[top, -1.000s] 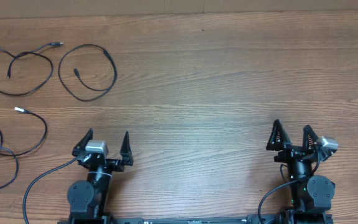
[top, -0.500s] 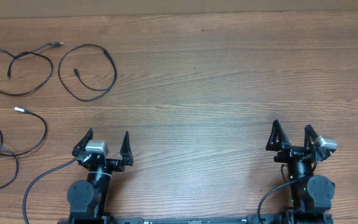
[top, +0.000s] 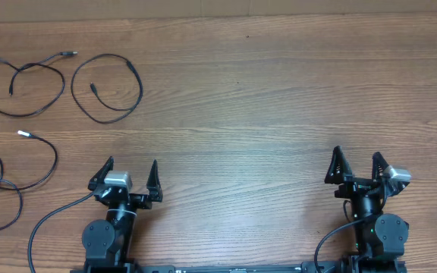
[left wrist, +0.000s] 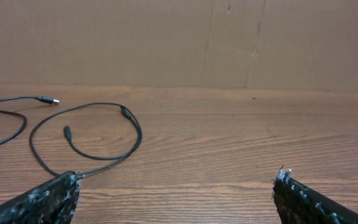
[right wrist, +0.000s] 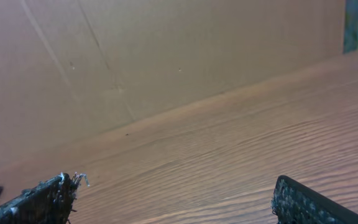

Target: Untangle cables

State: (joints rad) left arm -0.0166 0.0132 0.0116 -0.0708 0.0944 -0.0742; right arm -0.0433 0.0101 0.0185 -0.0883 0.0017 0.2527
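While the cables [top: 140, 86] lie in separate loops, the left gripper [top: 132, 173] and right gripper [top: 355, 162] stand spread wide, empty.

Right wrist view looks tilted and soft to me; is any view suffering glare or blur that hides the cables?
Overhead: even light, no glare, the cables crisp on the table. Left wrist: one looped cable sharp, only its fingertips at the bottom corners soft. Right wrist: horizon tilted, no glare; it shows just wood and wall, the cables almost wholly out of frame.
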